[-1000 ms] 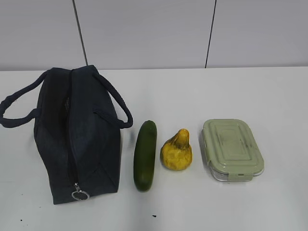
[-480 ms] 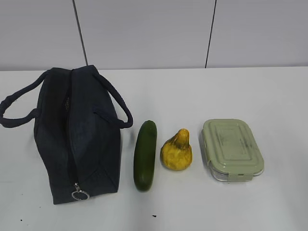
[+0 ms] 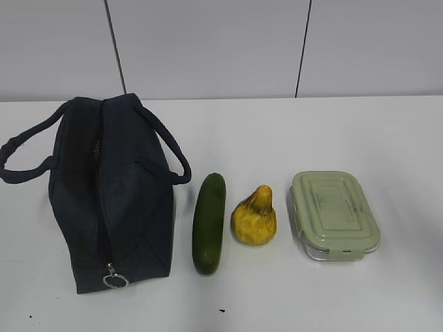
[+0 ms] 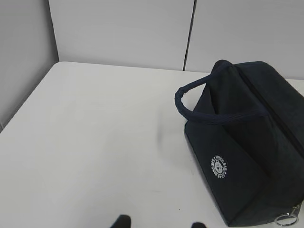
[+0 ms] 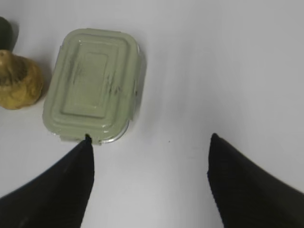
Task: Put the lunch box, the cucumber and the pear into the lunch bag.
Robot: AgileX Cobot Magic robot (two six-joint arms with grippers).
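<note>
Both end effectors spread | left [image 4: 159,222] beside lunch bag [image 4: 247,137] | right [image 5: 149,156] above lunch box [image 5: 92,85]

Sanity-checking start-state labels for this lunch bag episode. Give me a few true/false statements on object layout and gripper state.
1. The lunch bag is zipped shut. True.
2. The cucumber lies between the bag and the pear. True.
3. The lunch box has its lid off. False: the green lid is on.
4. The right gripper is shut on the lunch box. False: it is open and holds nothing.
5. The pear sits inside the bag. False: it sits on the table.
</note>
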